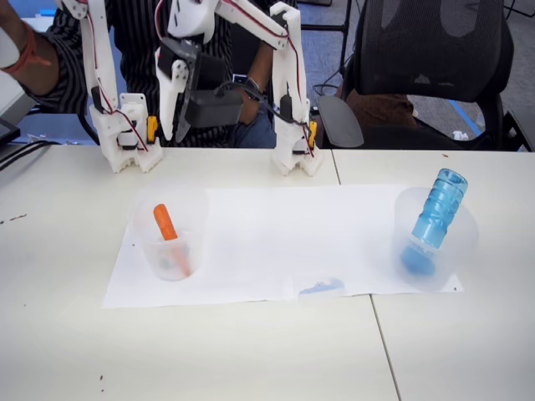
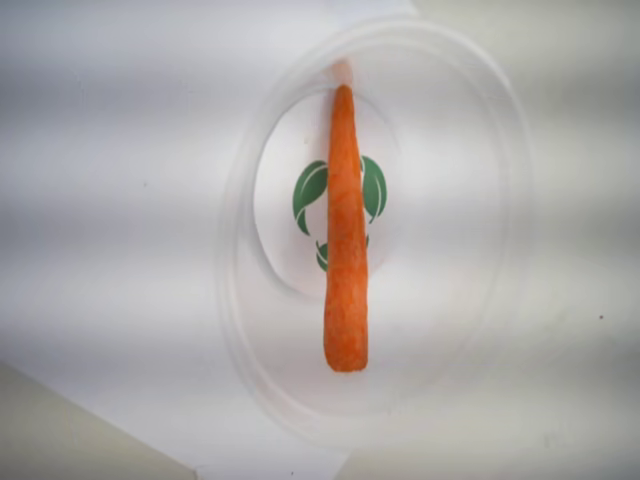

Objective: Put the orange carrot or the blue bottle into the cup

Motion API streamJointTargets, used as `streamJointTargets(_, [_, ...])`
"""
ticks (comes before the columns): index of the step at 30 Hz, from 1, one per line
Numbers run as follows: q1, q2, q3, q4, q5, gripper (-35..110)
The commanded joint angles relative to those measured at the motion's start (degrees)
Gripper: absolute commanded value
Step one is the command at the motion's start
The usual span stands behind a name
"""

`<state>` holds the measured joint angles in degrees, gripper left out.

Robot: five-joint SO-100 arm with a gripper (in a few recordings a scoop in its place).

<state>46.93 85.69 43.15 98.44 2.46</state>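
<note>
Above the table's far side, in the fixed view, the gripper (image 1: pixel 177 125) hangs in the air with its fingers pointing down and a narrow gap between them, holding nothing. It sits well above and slightly behind the left cup (image 1: pixel 170 238), apart from every object.

Left cup: a clear plastic tumbler standing upright on the left part of a white paper sheet (image 1: pixel 267 242). The carrot (image 1: pixel 166 224) leans inside it, one end near the rim, the other toward the base. From the wrist view, looking straight down, the carrot (image 2: pixel 346 240) lies across the cup (image 2: pixel 480 300), its tapered end toward the picture's top and its blunt end toward the bottom; a green leaf mark (image 2: pixel 312 195) shows at the cup's base beneath it.

Right cup (image 1: pixel 460 242): a second clear tumbler on the sheet's right end, well apart from the first. The blue bottle (image 1: pixel 436 215) stands tilted in it, its upper part rising above the rim.

Near the sheet's front edge, between the cups, lies a small clear item with a blue tinge (image 1: pixel 321 287).
</note>
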Motion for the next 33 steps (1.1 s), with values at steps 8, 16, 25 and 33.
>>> streamJointTargets(8, [-14.9, 34.9, 7.8, 1.3, 1.7, 8])
streamJointTargets(16, [-26.7, 50.6, 29.4, -1.7, 2.3, 8])
streamJointTargets(25, [-28.4, 70.0, 61.2, -19.5, 5.2, 8])
streamJointTargets(33, [-28.5, 88.2, 93.2, -37.4, 0.4, 8])
